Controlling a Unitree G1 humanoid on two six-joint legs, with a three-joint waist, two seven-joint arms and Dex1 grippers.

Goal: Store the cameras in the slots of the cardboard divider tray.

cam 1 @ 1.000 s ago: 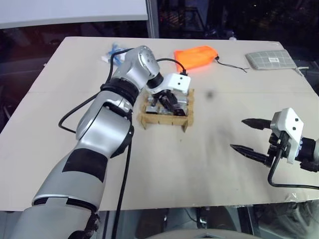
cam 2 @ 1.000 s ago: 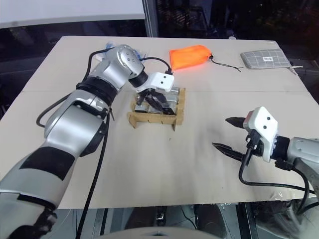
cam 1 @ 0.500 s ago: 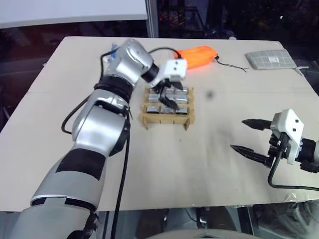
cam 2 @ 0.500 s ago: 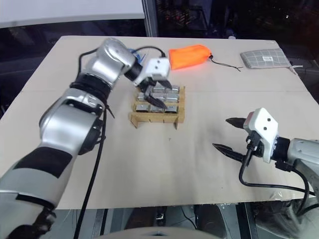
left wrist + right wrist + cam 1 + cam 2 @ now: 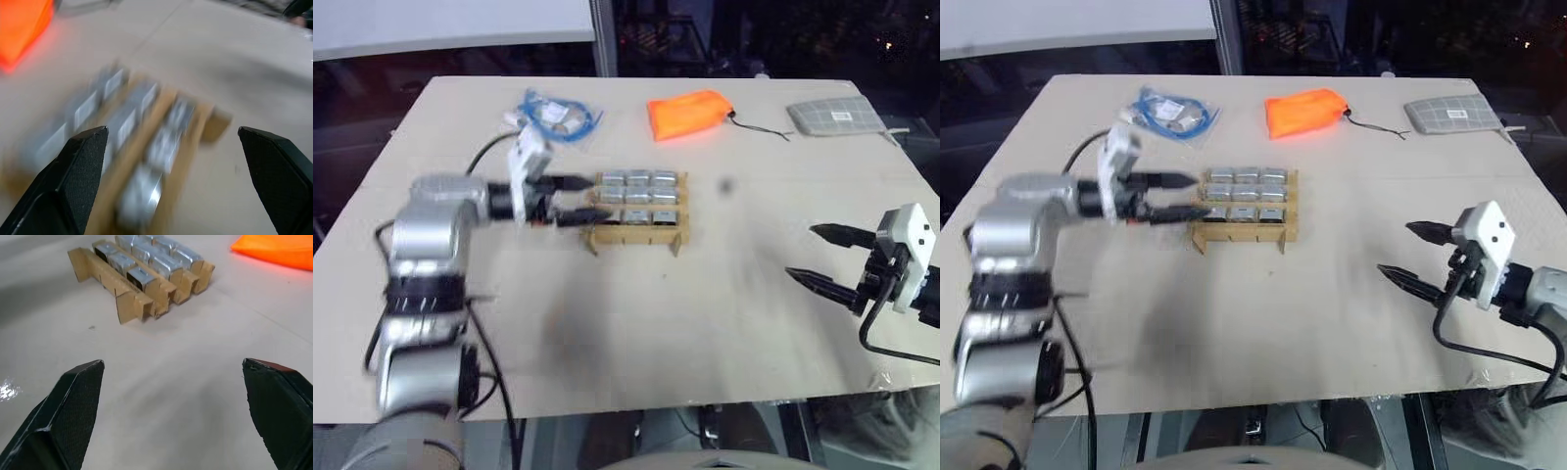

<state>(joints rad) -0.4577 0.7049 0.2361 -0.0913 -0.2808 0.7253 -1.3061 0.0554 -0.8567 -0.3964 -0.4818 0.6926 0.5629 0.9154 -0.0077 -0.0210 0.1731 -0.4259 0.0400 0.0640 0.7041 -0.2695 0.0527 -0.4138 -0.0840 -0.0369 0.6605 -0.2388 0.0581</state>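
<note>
- Sitting a little above the middle of the left eye view, the cardboard divider tray (image 5: 638, 211) rests flat on the table (image 5: 724, 323), its long side running left to right in the frame.
- The cameras (image 5: 638, 198) fill its slots in rows of three; nine silver tops show, and no loose camera shows on the table in these views.
- The left gripper (image 5: 579, 201) hangs just left of the tray, released, its two black fingers spread and pointing right toward the tray's left end with nothing between them; whether the lower fingertip touches the cardboard cannot be told.
- The right gripper (image 5: 827, 257) sits at the right edge of the frame, well apart from the tray, also released and empty, fingers pointing left.
- The left arm is far nearer the tray; the tray lies straight ahead of its fingers.
- Judged from the full slots, the storing looks done, so no further grasp seems needed.
- An orange pouch (image 5: 688, 114), a grey pouch (image 5: 833, 117) and a blue cable bundle (image 5: 553, 115) lie along the top of the table, apart from the tray.
</note>
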